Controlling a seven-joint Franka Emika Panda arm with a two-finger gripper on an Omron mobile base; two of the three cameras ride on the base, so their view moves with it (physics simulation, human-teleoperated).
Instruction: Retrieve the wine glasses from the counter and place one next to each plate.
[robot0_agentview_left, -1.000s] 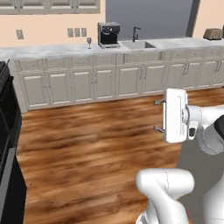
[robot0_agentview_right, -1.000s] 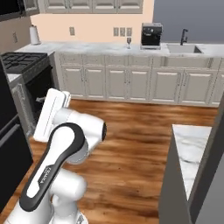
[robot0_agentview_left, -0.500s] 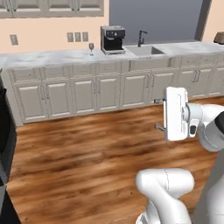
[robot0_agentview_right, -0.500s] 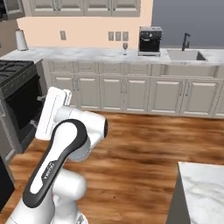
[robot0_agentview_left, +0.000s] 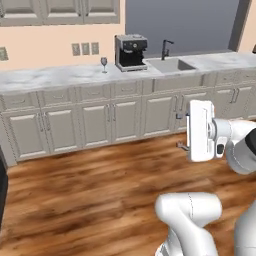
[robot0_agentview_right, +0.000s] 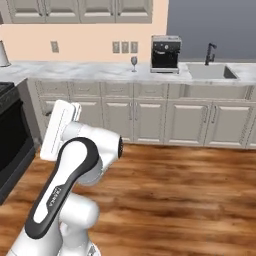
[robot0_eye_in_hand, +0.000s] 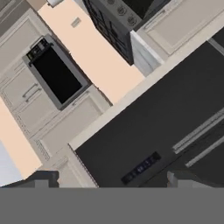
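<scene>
- Across the far wall runs the counter (robot0_agentview_left: 60, 77), a white veined marble top over beige panelled cabinets, spanning roughly 9 to 3 o'clock in both base views.
- Set into that top toward 2 o'clock in the left base view is the sink (robot0_agentview_left: 169, 64) with a dark faucet (robot0_agentview_left: 164, 49) behind it.
- At 12 o'clock in the left base view stands the coffee machine (robot0_agentview_left: 130, 52), black and boxy, against the peach backsplash.
- At about 11 o'clock, just beside the machine on its left flank and apart from it, stands one wine glass (robot0_agentview_left: 104, 63), upright on its foot; the right base view shows it at 12 o'clock (robot0_agentview_right: 133, 62). A second glass cannot be made out.
- Plates: not identifiable from these views.
- The gripper (robot0_agentview_left: 183, 131) is carried at 3 o'clock in the left base view, well short of the counter with open floor between. Its jaws stand wide apart and hold nothing.
- The hand view looks along the gripper at upper cabinetry and a dark appliance, not at the glass.
- Assessment: the step in hand appears to be the approach to the counter; no glass is yet collected.
- Recommendation: close the base squarely on the glass, keep the jaws wide, and come in level at the bowl or upper stem. Stay clear of the machine's side, since a thin-stemmed glass would likely tip at a glancing touch.
</scene>
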